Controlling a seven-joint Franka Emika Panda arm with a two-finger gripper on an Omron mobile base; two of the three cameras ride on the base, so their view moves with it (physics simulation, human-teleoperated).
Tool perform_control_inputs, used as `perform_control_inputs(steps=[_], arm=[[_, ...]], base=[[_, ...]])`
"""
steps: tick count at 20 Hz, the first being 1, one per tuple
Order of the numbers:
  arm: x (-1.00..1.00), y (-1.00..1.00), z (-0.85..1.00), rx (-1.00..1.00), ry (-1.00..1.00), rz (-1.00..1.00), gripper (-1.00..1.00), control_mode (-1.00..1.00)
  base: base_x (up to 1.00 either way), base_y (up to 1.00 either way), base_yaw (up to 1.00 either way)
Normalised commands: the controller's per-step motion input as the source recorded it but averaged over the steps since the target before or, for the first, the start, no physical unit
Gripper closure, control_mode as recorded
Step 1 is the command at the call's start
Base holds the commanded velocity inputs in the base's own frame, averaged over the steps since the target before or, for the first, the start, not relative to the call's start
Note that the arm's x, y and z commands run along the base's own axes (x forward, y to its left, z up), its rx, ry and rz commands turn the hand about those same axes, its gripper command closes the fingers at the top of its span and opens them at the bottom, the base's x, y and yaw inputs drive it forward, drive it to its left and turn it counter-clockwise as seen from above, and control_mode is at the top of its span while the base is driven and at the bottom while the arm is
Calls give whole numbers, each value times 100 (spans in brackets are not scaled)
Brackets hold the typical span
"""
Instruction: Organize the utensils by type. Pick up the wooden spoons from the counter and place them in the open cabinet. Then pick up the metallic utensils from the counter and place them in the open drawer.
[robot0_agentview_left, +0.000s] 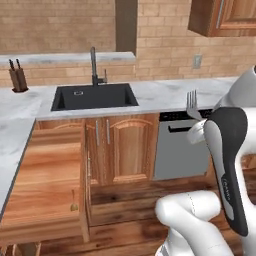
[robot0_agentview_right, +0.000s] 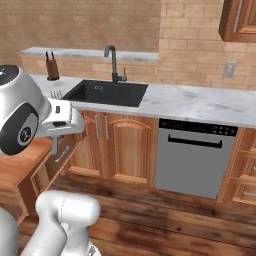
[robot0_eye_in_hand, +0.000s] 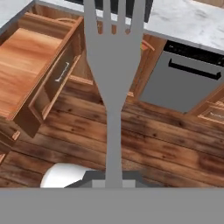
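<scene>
A: Nearest the cam is the fork (robot0_eye_in_hand: 114, 65), handle running down into the hand (robot0_eye_in_hand: 113, 177). Hand's clenched on the handle end, tines pointing away from it.

B: Why hold it by the end?

A: Prob. so the tines and most of the shaft hang free; then it can be laid flat in the drawer (robot0_agentview_left: 45, 175) w/o the hand touching the walls. My guess only.

B: Where's the fork vs. the drawer?

A: In the air above the floor, in front of the dishwasher (robot0_agentview_left: 180, 150), well apart from the drawer. Drawer's pulled out to the left, under the bench (robot0_agentview_left: 165, 92) corner.

B: Anything in the drawer?

A: A small thin spoon (robot0_agentview_left: 73, 200) lies near its right wall. So spoon looks done, fork seems to be the last metal item.

B: Next?

A: I'd say swing left, get over the wood floor of the drawer, lower, let go.
</scene>
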Motion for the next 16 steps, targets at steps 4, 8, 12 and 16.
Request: perform_control_inputs(steps=[4,8,12,16], arm=[[0,0,0,0,0,0,100,100],[0,0,0,0,0,0,100,100],[0,0,0,0,0,0,100,100],[0,0,0,0,0,0,100,100]], base=[[-78,47,-1],[-42,63,-2],[7,97,-2],[19,89,-3]])
